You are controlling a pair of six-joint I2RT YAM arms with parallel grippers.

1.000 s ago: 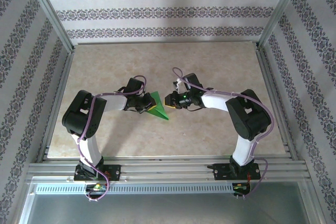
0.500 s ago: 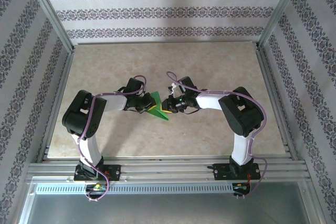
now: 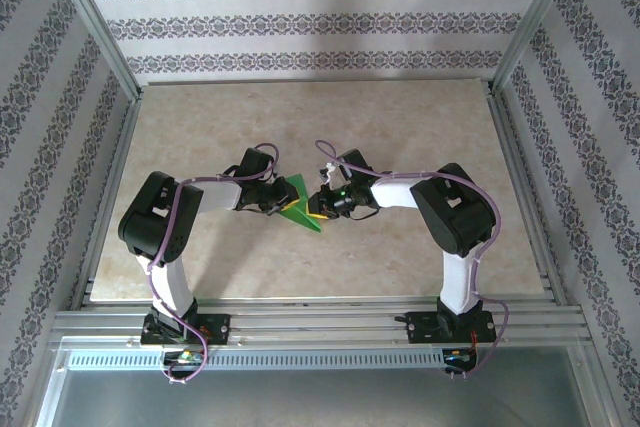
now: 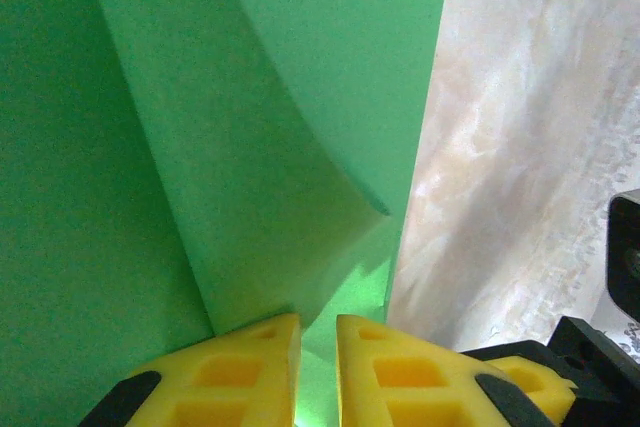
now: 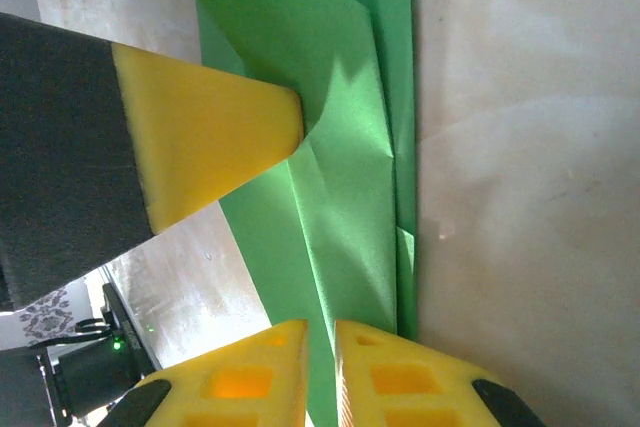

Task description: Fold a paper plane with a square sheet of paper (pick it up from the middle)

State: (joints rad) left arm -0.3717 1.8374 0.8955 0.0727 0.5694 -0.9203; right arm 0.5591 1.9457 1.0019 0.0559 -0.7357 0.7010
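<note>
The square sheet of paper (image 3: 301, 210) is bright green and folded into a pointed, layered triangle at mid-table, between both arms. My left gripper (image 3: 283, 203) reaches it from the left. In the left wrist view the left gripper (image 4: 318, 357) has its yellow fingers nearly together, with a small gap over the green paper between them. My right gripper (image 3: 319, 208) meets the paper from the right. In the right wrist view the right gripper (image 5: 320, 367) is slightly open at a creased edge of the folded paper (image 5: 340, 197). A left fingertip (image 5: 210, 132) presses on the paper there.
The beige marble-patterned tabletop (image 3: 420, 117) spreads wide around the paper. Metal frame posts (image 3: 95, 37) and patterned walls border it on three sides. Both arm bases (image 3: 185, 327) sit on the rail at the near edge.
My right gripper has moved left to the paper and partly closed at its right edge. The left gripper has stayed in place on the paper.
</note>
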